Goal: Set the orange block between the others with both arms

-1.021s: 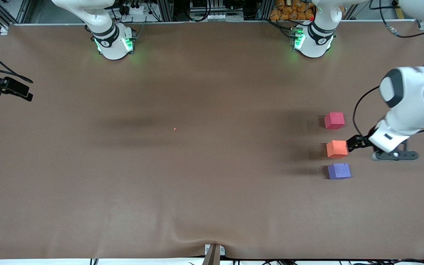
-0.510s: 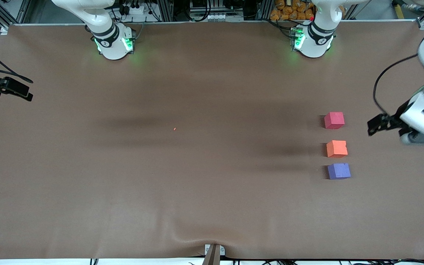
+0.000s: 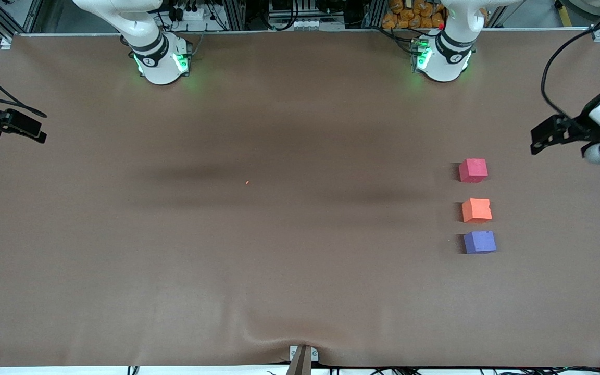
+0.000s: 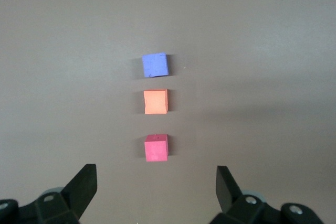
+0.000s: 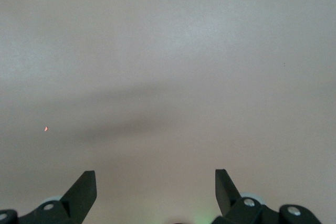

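The orange block (image 3: 476,210) (image 4: 156,102) rests on the brown table between the others, the three in one line. The pinkish-red cube (image 3: 473,170) (image 4: 156,147) lies farther from the front camera and the purple cube (image 3: 479,242) (image 4: 155,65) nearer. My left gripper (image 3: 537,140) (image 4: 155,174) hangs open and holds nothing, over bare table beside the pinkish-red cube at the left arm's end. My right gripper (image 3: 34,133) (image 5: 155,179) waits open over the table's edge at the right arm's end, with only bare table under it.
A tiny orange speck (image 3: 247,182) (image 5: 45,128) lies near the table's middle. The two green-lit arm bases (image 3: 162,60) (image 3: 440,57) stand along the edge farthest from the front camera. A small bracket (image 3: 302,357) sits at the nearest edge.
My left gripper has drawn back from beside the orange block, rising and moving out toward the table's end. The blocks and the right arm have not moved.
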Motion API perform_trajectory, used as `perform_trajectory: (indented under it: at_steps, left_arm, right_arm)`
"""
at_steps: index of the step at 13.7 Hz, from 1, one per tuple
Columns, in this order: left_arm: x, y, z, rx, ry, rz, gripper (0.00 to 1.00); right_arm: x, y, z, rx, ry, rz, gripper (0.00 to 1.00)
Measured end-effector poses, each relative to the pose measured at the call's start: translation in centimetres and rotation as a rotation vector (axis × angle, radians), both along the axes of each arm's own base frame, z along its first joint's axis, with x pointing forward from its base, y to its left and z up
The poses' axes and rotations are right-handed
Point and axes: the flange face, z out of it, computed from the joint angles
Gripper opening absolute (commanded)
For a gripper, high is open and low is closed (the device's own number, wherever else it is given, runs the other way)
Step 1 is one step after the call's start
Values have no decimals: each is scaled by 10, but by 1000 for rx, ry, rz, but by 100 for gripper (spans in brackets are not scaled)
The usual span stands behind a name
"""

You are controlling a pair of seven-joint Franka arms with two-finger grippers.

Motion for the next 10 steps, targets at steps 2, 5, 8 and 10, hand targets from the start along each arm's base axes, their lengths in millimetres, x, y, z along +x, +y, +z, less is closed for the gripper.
perform_trajectory:
  at_steps: [2,5,8,10]
  left_arm:
    - [-8,12,9,-14,4,24,100]
    - [-18,18,6,-34,20,36,100]
    - [-35,15,9,-31,35,38,100]
    - [-43,13,12,-30,34,36,100]
  right_arm:
    - [0,0,0,0,0,0,100]
    - [0,0,0,0,0,0,100]
    - [0,0,0,0,0,0,100]
    - [0,0,0,0,0,0,100]
